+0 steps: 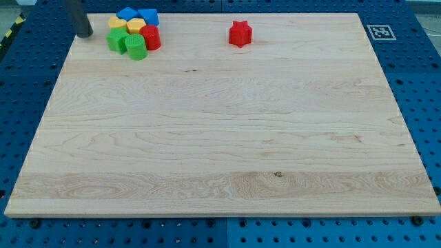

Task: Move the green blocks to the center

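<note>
No claw was fitted, so my tip (84, 35) held nothing and stood just left of the two green blocks (117, 40) (136, 47), clustered at the worktop's (220, 151) top-left; approach seemingly done, next pushing them centreward.

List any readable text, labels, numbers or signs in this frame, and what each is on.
No readable words or numbers anywhere.
The only sign is a black-and-white square marker on the blue table surface at the view's top right corner: a coded pattern, not text.
The blocks and my tip carry no markings.
</note>
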You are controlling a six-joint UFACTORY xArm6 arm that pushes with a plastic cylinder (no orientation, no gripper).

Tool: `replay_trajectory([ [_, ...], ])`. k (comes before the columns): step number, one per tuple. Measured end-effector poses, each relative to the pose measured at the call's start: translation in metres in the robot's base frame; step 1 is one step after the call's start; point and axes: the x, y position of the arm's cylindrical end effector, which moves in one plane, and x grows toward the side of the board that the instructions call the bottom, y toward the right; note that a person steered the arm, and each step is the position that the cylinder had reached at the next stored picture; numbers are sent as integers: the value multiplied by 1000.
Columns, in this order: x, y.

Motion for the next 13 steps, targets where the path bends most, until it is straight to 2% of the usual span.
replay_trajectory([
  [2, 34, 45],
  [3, 33, 3],
  [4, 10, -17],
  [5, -9, -3],
  [6, -9, 30],
  [7, 10, 85],
  [8, 53, 135],
  [9, 87, 154],
  [10, 96, 183],
  [12, 103, 134],
  [13, 120, 180],
])
